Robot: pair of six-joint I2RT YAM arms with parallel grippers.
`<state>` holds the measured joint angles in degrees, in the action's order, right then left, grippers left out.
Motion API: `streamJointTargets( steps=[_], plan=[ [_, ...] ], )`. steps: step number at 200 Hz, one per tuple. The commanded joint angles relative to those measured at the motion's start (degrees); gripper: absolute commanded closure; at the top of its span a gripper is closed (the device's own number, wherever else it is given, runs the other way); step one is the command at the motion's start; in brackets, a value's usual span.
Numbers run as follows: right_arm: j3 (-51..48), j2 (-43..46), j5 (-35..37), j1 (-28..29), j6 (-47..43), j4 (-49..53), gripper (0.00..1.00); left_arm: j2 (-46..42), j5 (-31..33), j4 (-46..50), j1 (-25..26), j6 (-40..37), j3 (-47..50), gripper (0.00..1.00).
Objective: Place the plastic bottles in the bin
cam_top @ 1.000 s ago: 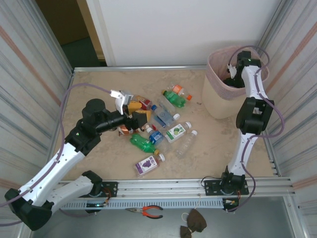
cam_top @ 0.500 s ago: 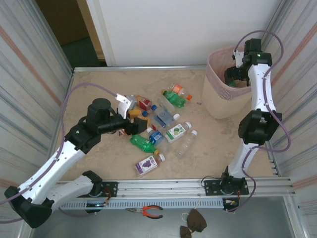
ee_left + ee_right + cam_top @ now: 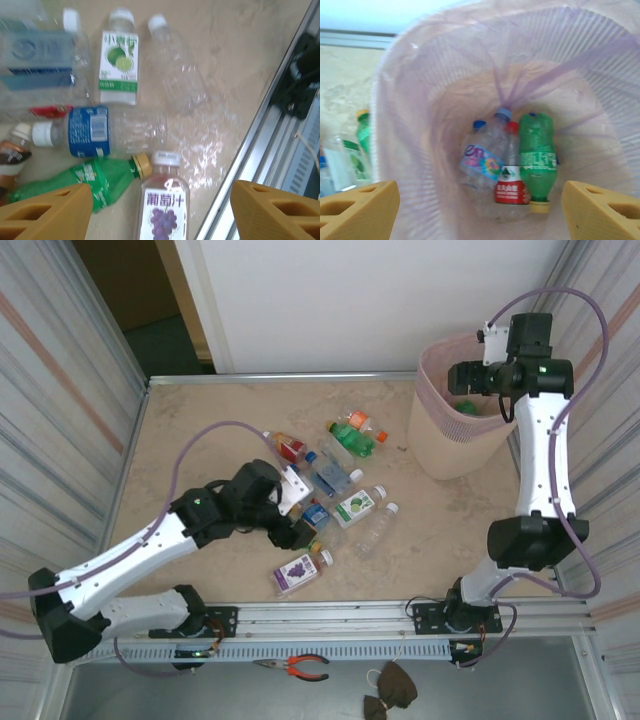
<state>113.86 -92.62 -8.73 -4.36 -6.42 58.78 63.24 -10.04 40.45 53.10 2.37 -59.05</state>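
Several plastic bottles lie in a loose pile mid-table: a purple grape-label bottle [image 3: 300, 570], a clear one [image 3: 372, 530], a lime-label one [image 3: 355, 505] and a green one [image 3: 352, 438]. My left gripper [image 3: 300, 532] hovers open over the near side of the pile. In the left wrist view the left gripper [image 3: 160, 215] straddles the grape bottle [image 3: 162, 205], with a green bottle [image 3: 95, 182] and a blue-label bottle [image 3: 95, 131] beside it. My right gripper [image 3: 462, 378] hangs open and empty above the pink bin [image 3: 450, 445]. Inside the bin [image 3: 410, 150] lie a green bottle [image 3: 536, 155], a red-label bottle [image 3: 512, 186] and a clear bottle [image 3: 480, 162].
The metal rail [image 3: 330, 618] runs along the table's near edge, close to the grape bottle, and shows as the rail [image 3: 270, 130] in the left wrist view. Pliers [image 3: 300, 667] lie on the front ledge. Corrugated walls close in both sides.
My left arm has swung down and to the right, from the pile's far left to its near side. My right gripper has lifted out of the bin and now sits above its rim.
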Motion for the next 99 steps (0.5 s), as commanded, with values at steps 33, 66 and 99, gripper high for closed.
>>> streamJointTargets(
  steps=[33, 66, 99],
  plan=[
    [-7.41, 8.28, -6.38, 1.37, 3.51, -4.99, 0.16, 7.62, 11.62, 12.29, 9.77, 3.08, -1.37, 0.24],
    [-10.95, 10.64, -7.00, 1.27, 3.20, -5.46, 0.15, 13.16, 14.03, 16.37, 12.64, 7.89, -0.81, 0.21],
    [-12.82, 11.92, -7.44, 1.26, 2.68, -5.37, 0.15, 19.00, 14.06, 17.35, 14.03, 11.77, 0.00, 0.17]
  ],
)
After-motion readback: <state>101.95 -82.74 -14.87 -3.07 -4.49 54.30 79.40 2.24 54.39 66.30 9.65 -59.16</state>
